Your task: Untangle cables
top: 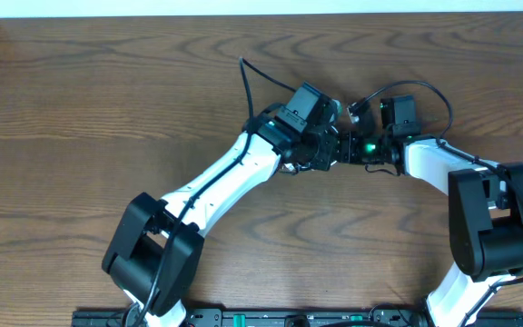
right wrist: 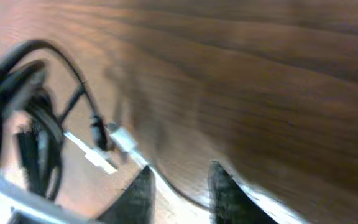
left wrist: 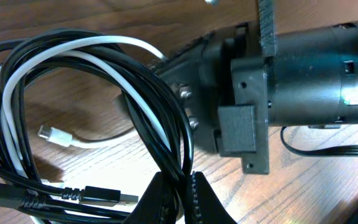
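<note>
My left gripper [left wrist: 182,186] is shut on the black cable [left wrist: 173,134], pinching several strands of its loop. The white cable [left wrist: 114,42] runs through the same loops, and its small white plug [left wrist: 53,134] lies on the table. The black cable's USB plug [left wrist: 107,196] lies just left of my fingers. My right gripper [right wrist: 182,193] is open, low over the table, and the white cable [right wrist: 164,182] passes between its fingers. The view is blurred. In the overhead view both grippers [top: 332,150] [top: 352,148] meet nose to nose at the table's middle, hiding the bundle.
The right arm's gripper body [left wrist: 291,81] fills the right of the left wrist view, close to the cable loops. A thin black cord [top: 247,80] sticks out toward the far left of the left wrist. The wooden table [top: 107,109] lies all around.
</note>
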Controlling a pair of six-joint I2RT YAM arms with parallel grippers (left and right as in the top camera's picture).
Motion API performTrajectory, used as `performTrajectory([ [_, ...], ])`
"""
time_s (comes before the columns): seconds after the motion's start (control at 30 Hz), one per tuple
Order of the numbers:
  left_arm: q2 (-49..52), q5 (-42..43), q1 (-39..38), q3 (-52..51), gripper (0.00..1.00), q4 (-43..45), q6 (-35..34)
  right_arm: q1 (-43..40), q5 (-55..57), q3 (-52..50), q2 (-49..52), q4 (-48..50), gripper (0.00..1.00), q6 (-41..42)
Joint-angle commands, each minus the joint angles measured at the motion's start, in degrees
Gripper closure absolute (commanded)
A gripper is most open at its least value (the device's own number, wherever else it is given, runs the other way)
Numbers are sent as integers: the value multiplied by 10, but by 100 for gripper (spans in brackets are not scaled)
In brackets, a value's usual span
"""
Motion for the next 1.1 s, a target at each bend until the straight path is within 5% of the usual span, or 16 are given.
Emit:
performTrajectory([
  [0.0,-17,18,18,0,92,-11,14,-2,44,0,-12,-1,93,-3],
  [0.03,-17,18,21,0,93,-15,21,-4,43,0,-13,-2,99,-3],
  [0.33,-6,11,12,-22,93,-44,129,-19,-54,0,-28,-9,99,-2],
  [0.53,26,-78,13,-35,93,-43,130,-30,-88,0,-28,-23,99,-2],
  [0.73,45,-82,12,-35,92,-18,151,-37,-115,4,-28,-46,99,-2],
  [1.07,82,-83,12,-40,92,-21,186,-38,-131,75,-28,-230,99,-104],
])
